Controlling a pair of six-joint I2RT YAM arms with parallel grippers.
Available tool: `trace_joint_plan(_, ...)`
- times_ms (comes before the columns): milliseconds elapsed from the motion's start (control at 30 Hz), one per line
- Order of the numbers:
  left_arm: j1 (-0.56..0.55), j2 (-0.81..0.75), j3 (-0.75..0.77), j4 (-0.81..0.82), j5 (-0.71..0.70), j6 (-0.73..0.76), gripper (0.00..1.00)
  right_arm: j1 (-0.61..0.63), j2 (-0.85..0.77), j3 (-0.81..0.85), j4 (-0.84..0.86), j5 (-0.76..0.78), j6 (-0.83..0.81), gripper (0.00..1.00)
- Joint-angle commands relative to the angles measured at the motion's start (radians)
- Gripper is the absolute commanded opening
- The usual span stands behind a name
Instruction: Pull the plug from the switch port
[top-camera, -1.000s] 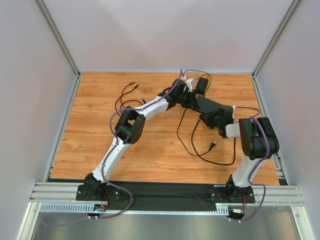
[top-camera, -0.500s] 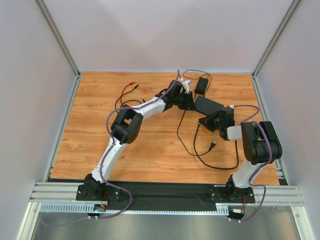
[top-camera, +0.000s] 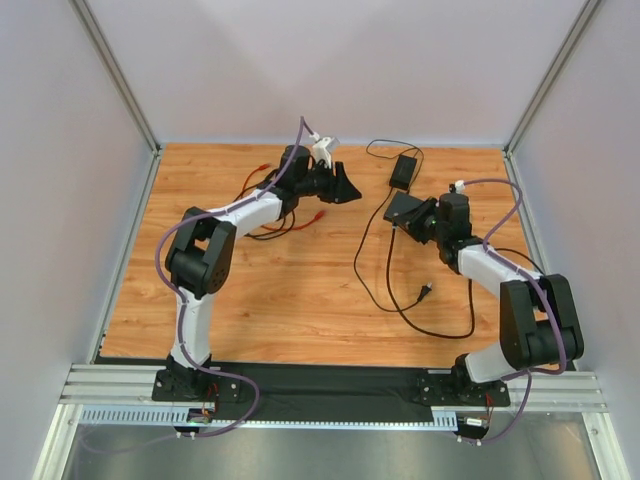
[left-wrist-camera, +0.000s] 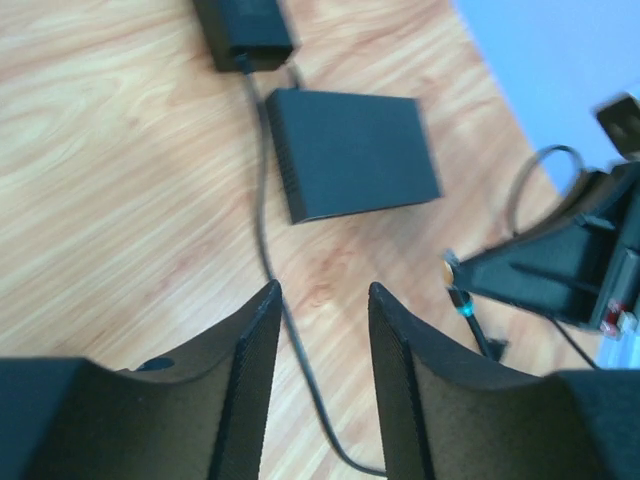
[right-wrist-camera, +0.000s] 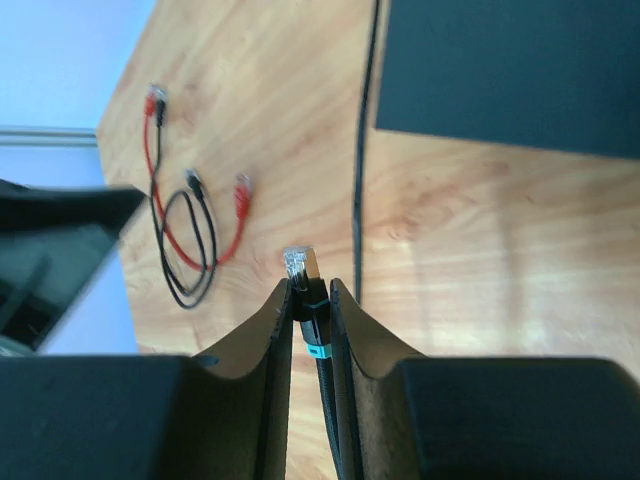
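switch: flat black box lying on the tabletop in the far right part of the scene; nothing is plugged into any side that shows.
plug: out of the switch and clear of it, held off the wood to the switch's near side. Its clear tip pokes past the fingertips, and a black lead with a teal band runs back between them.
right gripper: jaws closed on the plug, almost together, with the plug pinched just behind its tip. From overhead it sits at the switch's near right edge; whether it touches the box cannot be told.
left gripper: jaws parted and empty, hovering above the wood well to the left of the switch, pointing toward it.
adapter brick: smaller black block just beyond the switch's far end, close to it but apart.
black cord: leaves the brick, runs along the switch's left edge and on across the tabletop toward the near side.
red cable: loose on the tabletop far to the left, near the left gripper.
short black cable: looped over the red one in the same spot.
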Motion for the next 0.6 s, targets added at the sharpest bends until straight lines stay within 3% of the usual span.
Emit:
trace_joint_plan(0,-0.004,-0.045,-0.112,0.251,0.249,-0.091,0.53,0.003,-0.009,0.078,-0.019,0.059,-0.022,0.0)
trace_joint_plan(133,-0.004,-0.043,-0.21,0.612,0.371,-0.26,0.61,0.003,0.032,0.133,0.018,0.071,-0.001,0.0)
trace_joint_plan(400,-0.044,0.07,-0.158,0.786,0.46,-0.384,0.63,0.001,0.086,0.27,0.013,0.086,0.024,0.0)
trace_joint_plan(567,-0.085,0.084,-0.072,0.501,0.4,-0.187,0.61,0.001,0.09,0.285,0.032,0.073,0.062,0.0)
